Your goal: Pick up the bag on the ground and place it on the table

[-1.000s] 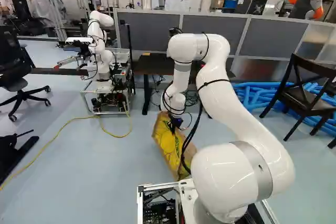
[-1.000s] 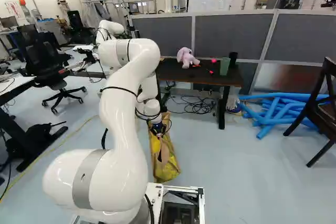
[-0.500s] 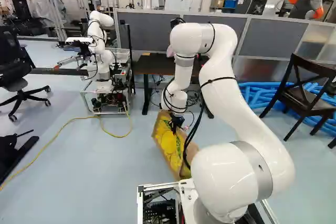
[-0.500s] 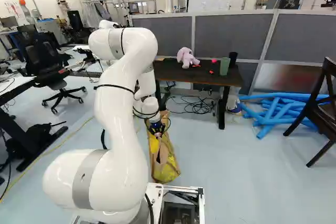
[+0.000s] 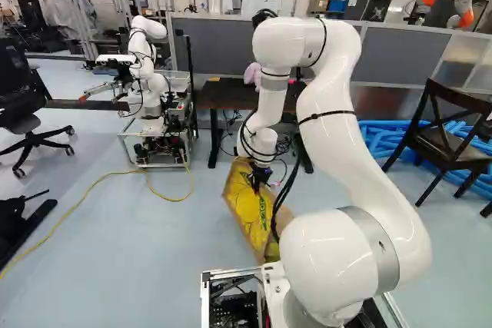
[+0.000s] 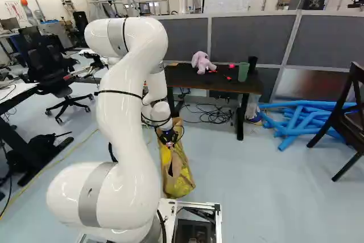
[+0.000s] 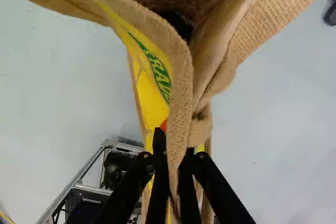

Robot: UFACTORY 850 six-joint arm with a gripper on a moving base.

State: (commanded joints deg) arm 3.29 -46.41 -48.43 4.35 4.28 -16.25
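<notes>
The yellow bag (image 5: 249, 209) was pinched at its rim between the fingers of the gripper (image 5: 257, 183). The table (image 6: 186, 78) was seen beyond.

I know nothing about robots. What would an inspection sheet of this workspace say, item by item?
Surface: dark rectangular table holds a pink plush toy, green cup and black cup.
Job's things: tan woven bag with yellow print, mouth open, down by the floor, not yet on the table.
Clutter: loose pile of long blue tubes.
Grippers: black two-fingered gripper, shut on the bag's rim.
Cables: black tangle under the table; yellow cable across the floor.
Surroundings: grey partition, dark wooden chair, another robot, white.
</notes>
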